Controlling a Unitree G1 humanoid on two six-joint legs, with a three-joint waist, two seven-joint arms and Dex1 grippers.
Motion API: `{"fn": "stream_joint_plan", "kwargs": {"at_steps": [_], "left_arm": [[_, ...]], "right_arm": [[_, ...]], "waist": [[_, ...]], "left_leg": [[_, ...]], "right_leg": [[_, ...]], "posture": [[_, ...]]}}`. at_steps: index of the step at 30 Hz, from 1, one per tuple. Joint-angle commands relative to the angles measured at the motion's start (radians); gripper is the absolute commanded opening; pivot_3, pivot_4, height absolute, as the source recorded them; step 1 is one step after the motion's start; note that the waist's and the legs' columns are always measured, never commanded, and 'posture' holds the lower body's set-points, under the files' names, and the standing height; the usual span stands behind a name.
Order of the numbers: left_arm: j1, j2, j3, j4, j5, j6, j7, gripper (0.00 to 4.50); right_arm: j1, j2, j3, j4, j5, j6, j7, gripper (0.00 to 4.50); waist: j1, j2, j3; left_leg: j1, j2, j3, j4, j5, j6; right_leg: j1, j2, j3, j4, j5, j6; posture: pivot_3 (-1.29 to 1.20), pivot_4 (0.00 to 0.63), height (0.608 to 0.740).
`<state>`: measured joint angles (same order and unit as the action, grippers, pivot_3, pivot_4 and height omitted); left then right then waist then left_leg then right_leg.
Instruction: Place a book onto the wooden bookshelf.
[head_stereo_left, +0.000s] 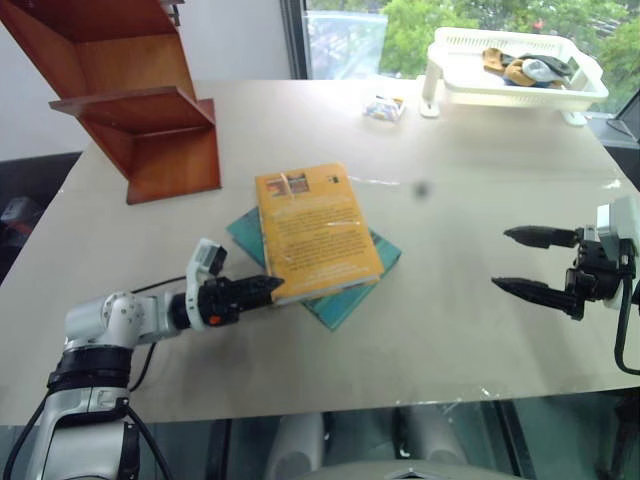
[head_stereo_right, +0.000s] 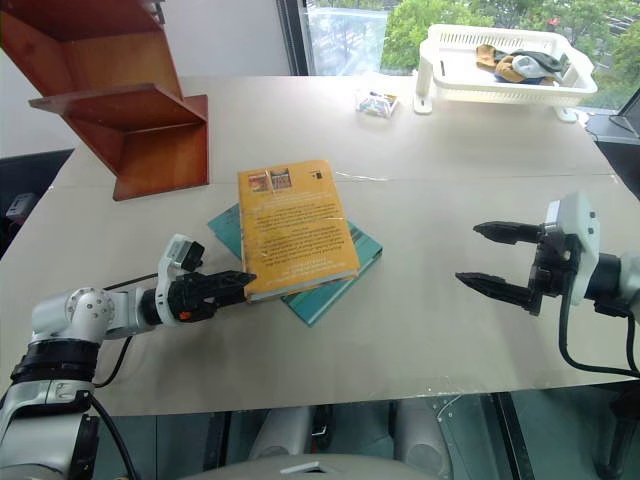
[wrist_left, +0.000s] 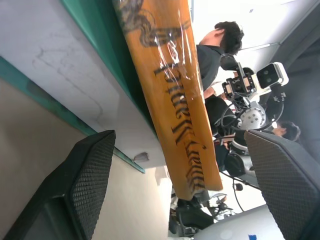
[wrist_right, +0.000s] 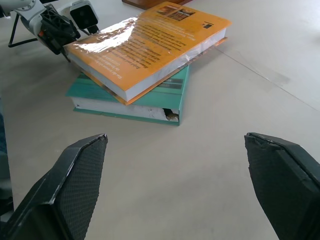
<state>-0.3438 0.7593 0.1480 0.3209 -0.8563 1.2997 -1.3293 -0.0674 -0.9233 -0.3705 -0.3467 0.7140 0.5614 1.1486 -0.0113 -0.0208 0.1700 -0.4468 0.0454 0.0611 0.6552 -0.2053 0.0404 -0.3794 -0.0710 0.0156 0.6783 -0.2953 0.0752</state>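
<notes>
The orange-yellow book lies flat on top of a teal-green book in the middle of the table. My left gripper points level at the stack's near left corner. In the left wrist view its fingers stand wide apart, open, on either side of the book's yellow spine without gripping it. The wooden bookshelf stands at the table's far left, its tiers bare. My right gripper hovers open over the right side of the table, pointing toward the books, nothing between its fingers.
A white plastic basket rack holding a few items stands at the far right. A small wrapped packet lies beside it. The beige table ends near my arms. A seated person shows beyond the books in the left wrist view.
</notes>
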Motion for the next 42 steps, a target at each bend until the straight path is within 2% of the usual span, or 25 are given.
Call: {"fn": "stream_joint_plan", "kwargs": {"at_steps": [1, 4, 5, 7, 8, 18, 25, 33, 38, 42], "left_arm": [[0.014, 0.031, 0.008, -0.030, -0.031, 0.019, -0.036, 2.71], [0.019, 0.038, 0.012, -0.039, -0.043, 0.030, -0.036, 1.44], [0.025, 0.041, 0.014, -0.047, -0.049, 0.036, -0.038, 0.78], [0.045, 0.046, 0.017, -0.069, -0.059, 0.046, -0.039, 0.10], [0.054, 0.047, 0.019, -0.077, -0.064, 0.049, -0.038, 0.04], [0.196, 0.068, 0.057, -0.233, -0.160, 0.117, -0.011, 0.04], [0.366, 0.061, 0.172, -0.373, -0.256, 0.157, 0.062, 0.04], [0.422, 0.025, 0.225, -0.407, -0.325, 0.155, 0.138, 0.04], [0.438, 0.032, 0.238, -0.418, -0.344, 0.127, 0.121, 0.04], [0.461, 0.063, 0.237, -0.425, -0.345, 0.111, 0.092, 1.53]], "right_arm": [[0.000, -0.005, -0.028, -0.016, 0.008, -0.019, -0.005, 4.50], [-0.002, -0.003, -0.026, -0.014, 0.007, -0.020, -0.006, 4.50], [-0.002, -0.003, -0.025, -0.012, 0.007, -0.021, -0.006, 4.50], [-0.001, -0.002, -0.025, -0.010, 0.005, -0.023, -0.006, 4.50], [0.001, -0.001, -0.024, -0.010, 0.004, -0.024, -0.005, 4.50], [0.035, -0.007, -0.057, -0.032, 0.041, -0.006, 0.005, 4.50], [0.094, -0.029, -0.130, -0.073, 0.133, 0.021, 0.071, 4.50], [0.081, -0.051, -0.175, -0.056, 0.252, 0.048, 0.165, 4.50], [0.088, -0.077, -0.203, -0.029, 0.283, 0.056, 0.239, 4.50], [0.082, -0.088, -0.213, -0.012, 0.291, 0.061, 0.262, 4.50]], "waist": [[0.000, 0.000, 0.000], [0.001, 0.000, 0.000], [0.001, 0.000, 0.000], [0.001, 0.000, 0.000], [0.001, 0.000, 0.000], [0.001, 0.000, 0.000], [0.000, 0.000, 0.000], [0.001, 0.000, 0.000], [0.002, 0.000, 0.000], [0.001, 0.000, 0.000]], "left_leg": [[0.000, 0.000, 0.000, 0.000, 0.000, 0.000], [0.000, 0.000, 0.000, 0.000, 0.000, 0.000], [0.000, 0.000, 0.000, 0.000, 0.000, 0.000], [0.000, 0.000, 0.000, 0.000, 0.000, 0.000], [0.000, 0.000, 0.000, 0.000, 0.000, 0.000], [0.000, 0.001, 0.000, 0.000, 0.000, 0.000], [0.000, 0.002, 0.000, -0.001, 0.000, 0.000], [0.001, 0.001, 0.000, -0.001, 0.000, 0.000], [0.001, 0.001, -0.001, -0.002, 0.000, 0.000], [0.001, 0.000, -0.001, -0.003, 0.000, 0.000]], "right_leg": [[0.000, 0.000, 0.000, 0.000, 0.000, 0.000], [0.000, 0.000, 0.000, 0.000, 0.000, 0.000], [0.000, 0.000, 0.000, 0.000, 0.000, 0.000], [0.000, 0.000, 0.000, 0.000, 0.000, 0.000], [0.000, 0.000, 0.000, 0.000, 0.000, 0.000], [0.000, -0.001, 0.000, -0.001, 0.000, 0.000], [0.000, -0.003, 0.000, -0.001, 0.000, -0.001], [0.001, -0.010, -0.001, -0.001, -0.001, -0.003], [0.001, -0.011, -0.001, -0.001, -0.002, -0.005], [0.001, -0.014, 0.000, -0.002, -0.002, -0.005]], "posture": [[0.00, 0.150, 0.740], [0.00, 0.150, 0.740], [0.00, 0.150, 0.740], [0.00, 0.150, 0.740], [0.00, 0.150, 0.740], [0.00, 0.150, 0.740], [0.00, 0.150, 0.740], [0.00, 0.150, 0.740], [0.00, 0.150, 0.740], [0.00, 0.150, 0.740]]}}
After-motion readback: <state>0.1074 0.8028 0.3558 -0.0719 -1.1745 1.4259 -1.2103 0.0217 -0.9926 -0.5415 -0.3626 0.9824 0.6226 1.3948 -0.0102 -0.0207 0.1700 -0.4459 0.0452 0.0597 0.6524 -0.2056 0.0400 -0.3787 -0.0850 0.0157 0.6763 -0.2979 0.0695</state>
